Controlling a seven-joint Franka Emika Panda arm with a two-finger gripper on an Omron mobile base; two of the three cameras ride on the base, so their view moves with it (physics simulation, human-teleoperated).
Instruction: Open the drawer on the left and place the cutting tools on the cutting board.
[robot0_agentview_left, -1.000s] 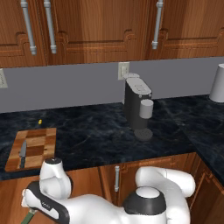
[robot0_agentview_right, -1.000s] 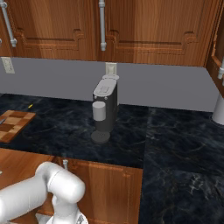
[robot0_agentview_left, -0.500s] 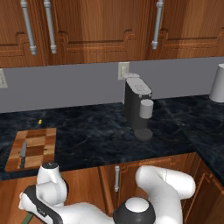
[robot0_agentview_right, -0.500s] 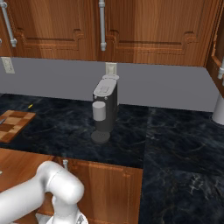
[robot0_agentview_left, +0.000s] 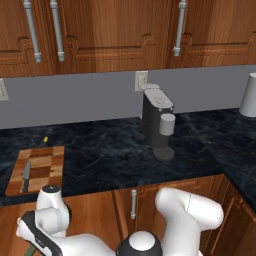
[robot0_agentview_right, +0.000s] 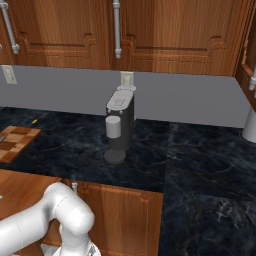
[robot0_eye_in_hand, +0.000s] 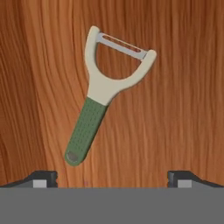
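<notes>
The green-handled peeler (robot0_eye_in_hand: 98, 100) lies flat on the wooden floor of the open drawer (robot0_eye_in_hand: 183, 87), its pale head pointing away from me. My gripper (robot0_eye_in_hand: 113, 177) hovers straight above it, open, with the handle's end just ahead of the gap and nearer the left fingertip (robot0_eye_in_hand: 43, 177). Nothing is between the fingers. The checkered cutting board (robot0_agentview_left: 44, 167) sits on the dark counter at the left, with the small knife (robot0_agentview_left: 25, 175) lying along its left side. The board's corner (robot0_agentview_right: 15, 142) also shows at the left edge of the right base view. The drawer (robot0_agentview_right: 25, 187) juts out below the counter there.
A dark coffee machine (robot0_agentview_left: 156, 120) with a grey brewing head stands mid-counter. A white canister (robot0_agentview_left: 249, 95) is at the far right. A tiny yellow object (robot0_agentview_left: 45, 139) lies behind the board. Lower cabinet doors with a vertical handle (robot0_agentview_left: 133, 204) are under the counter, and wall cabinets hang above.
The arm has folded lower and drawn in toward the lower left, down over the drawer. The knife, board and counter things have not moved.
</notes>
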